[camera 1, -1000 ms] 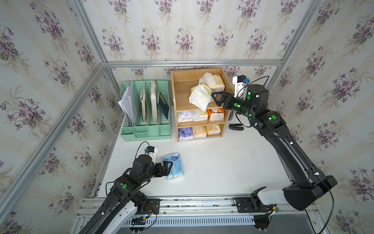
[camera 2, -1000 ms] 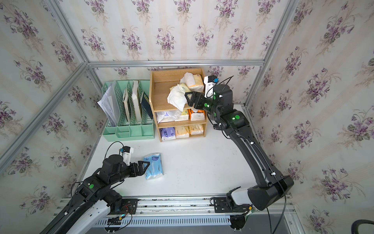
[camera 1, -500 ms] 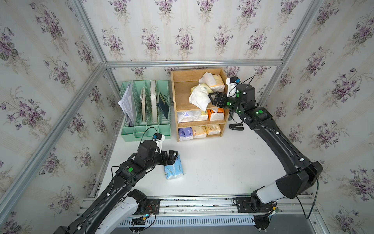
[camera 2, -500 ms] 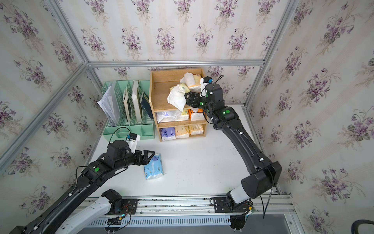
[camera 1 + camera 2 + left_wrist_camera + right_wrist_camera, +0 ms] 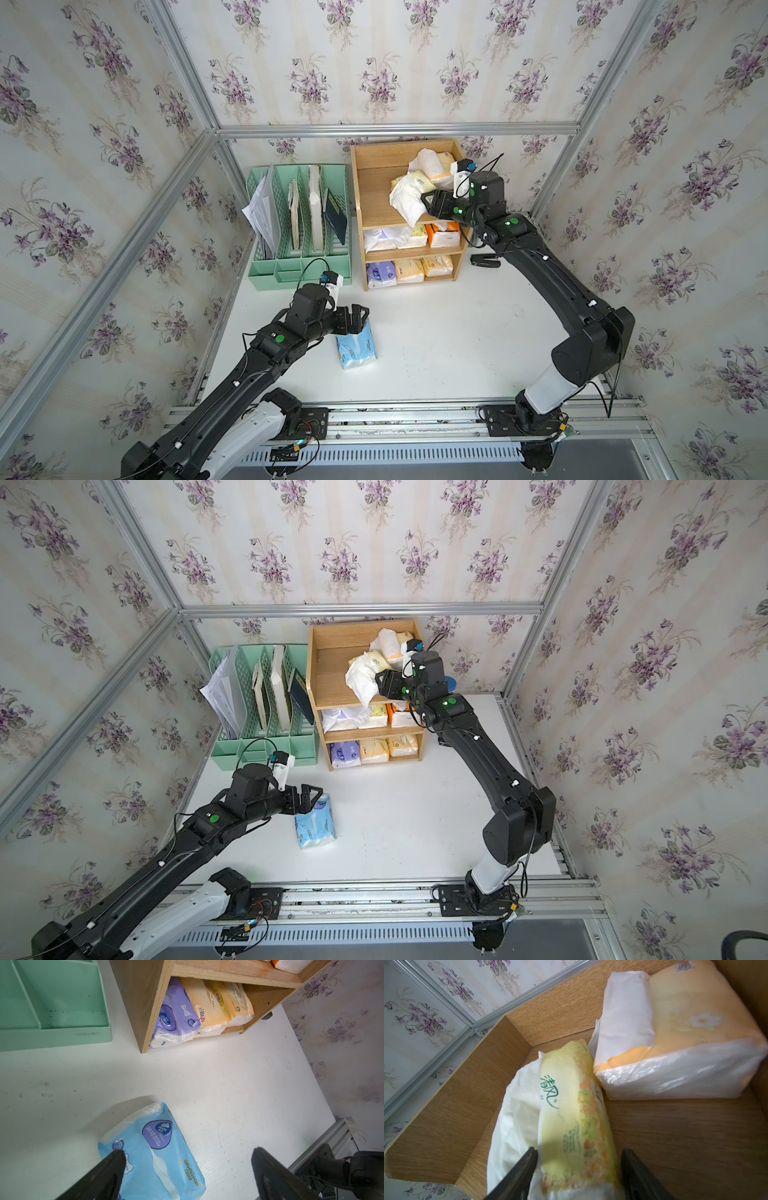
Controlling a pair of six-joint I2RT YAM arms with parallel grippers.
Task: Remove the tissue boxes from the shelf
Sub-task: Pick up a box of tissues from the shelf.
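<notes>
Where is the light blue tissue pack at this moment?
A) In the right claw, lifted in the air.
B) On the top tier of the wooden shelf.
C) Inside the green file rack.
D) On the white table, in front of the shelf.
D: the blue pack lies on the table, out of the shelf, by the open left claw, which does not grip it.

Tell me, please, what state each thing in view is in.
Left pincer, open, empty, by the blue pack.
Blue pack, lying on the table, off the shelf.
Right pincer, astride the yellow pack; grip unclear.
Yellow pack, on the top tier, against a white pack.
Shelf, packs on all three tiers.
Rack, holding papers upright.
</notes>
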